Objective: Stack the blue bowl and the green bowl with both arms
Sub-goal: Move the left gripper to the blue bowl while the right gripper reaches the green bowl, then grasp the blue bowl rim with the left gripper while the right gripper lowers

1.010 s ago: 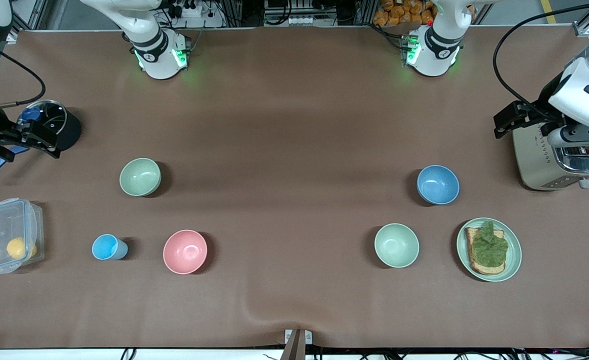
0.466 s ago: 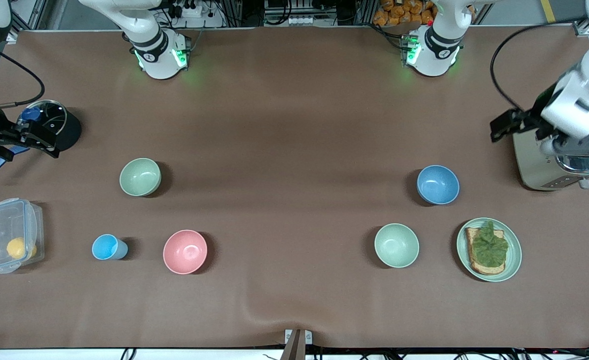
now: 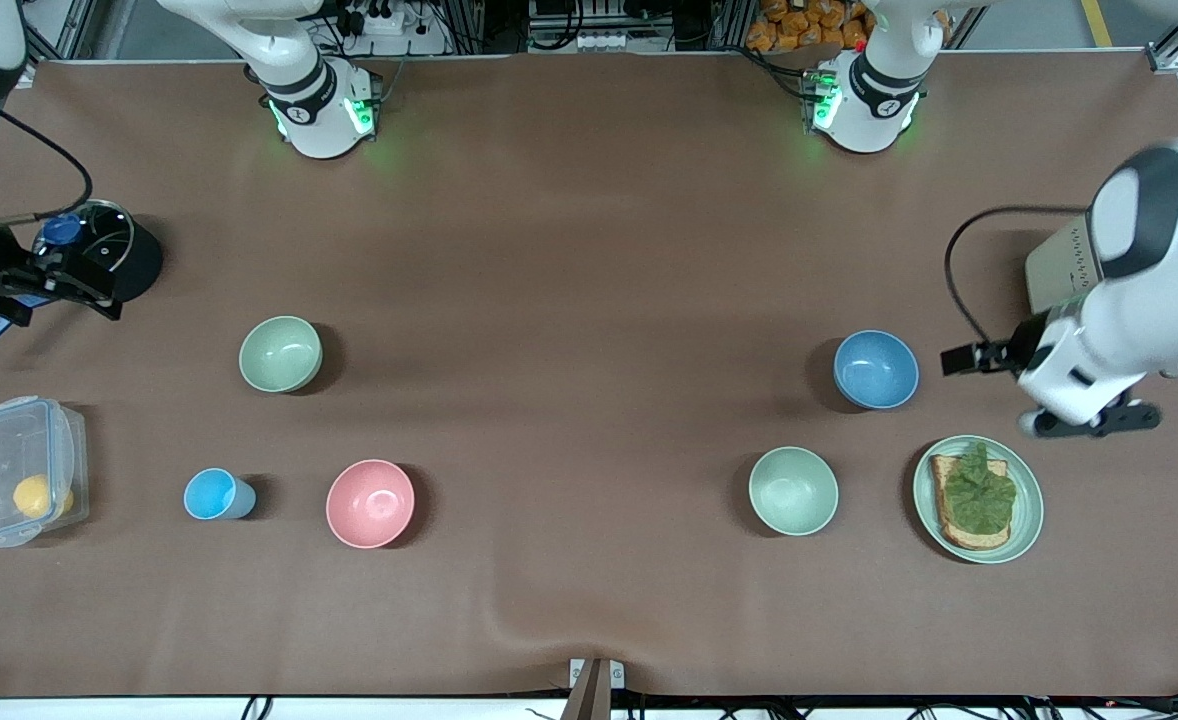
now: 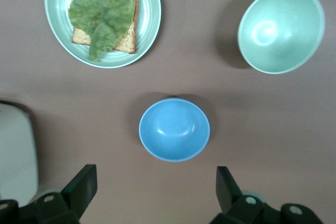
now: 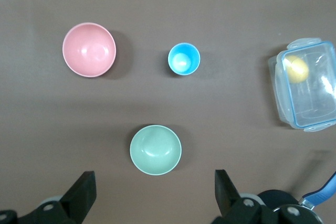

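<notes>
The blue bowl (image 3: 876, 369) sits upright on the brown table (image 3: 589, 300) toward the left arm's end, empty and touching nothing. The green bowl (image 3: 281, 353) sits well apart from it toward the right arm's end, also upright and empty. The left claw (image 4: 155, 192) hangs in the air over the table just beside the blue bowl, its fingers (image 4: 81, 187) spread wide and holding nothing. The right claw (image 5: 152, 192) hangs over the table near the black pot (image 3: 114, 262), also wide open and empty, with the green bowl in its wrist view. Nearer the front camera than the blue bowl stand a paler mint bowl (image 3: 793, 490) and a plate (image 3: 1027, 505) carrying toast (image 3: 949, 520) with a lettuce leaf (image 3: 979, 495). Nearer the camera than the green bowl are a pink bowl (image 3: 370, 503), a small blue cup (image 3: 214, 494) and a clear box (image 3: 14, 470).
</notes>
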You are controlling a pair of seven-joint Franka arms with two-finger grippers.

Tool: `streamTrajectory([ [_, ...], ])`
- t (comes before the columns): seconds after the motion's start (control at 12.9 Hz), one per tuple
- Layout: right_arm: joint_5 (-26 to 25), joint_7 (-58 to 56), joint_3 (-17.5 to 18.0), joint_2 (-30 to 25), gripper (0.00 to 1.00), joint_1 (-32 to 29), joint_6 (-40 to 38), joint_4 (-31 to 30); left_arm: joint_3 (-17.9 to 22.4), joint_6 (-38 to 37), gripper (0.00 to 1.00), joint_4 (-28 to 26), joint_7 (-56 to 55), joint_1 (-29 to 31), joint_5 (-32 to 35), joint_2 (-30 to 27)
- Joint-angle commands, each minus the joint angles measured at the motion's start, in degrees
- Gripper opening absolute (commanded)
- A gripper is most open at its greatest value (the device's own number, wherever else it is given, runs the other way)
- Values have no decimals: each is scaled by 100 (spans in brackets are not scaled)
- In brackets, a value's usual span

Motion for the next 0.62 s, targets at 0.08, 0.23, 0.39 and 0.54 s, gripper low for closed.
streamTrajectory([
  [0.08,-26,-49,-37,342,100,55,-54,-106,-18,1366,100,-1176,39,81,478,112],
  [0.23,9,-48,-37,561,100,12,7,-221,-27,1827,100,-1715,39,273,594,112],
  [0.39,79,-49,-28,659,100,-33,286,-483,-36,1969,100,-1962,48,318,594,164],
  [0.54,88,-49,-28,650,100,-146,1153,-1280,-36,2004,100,-2042,48,327,594,331],
])
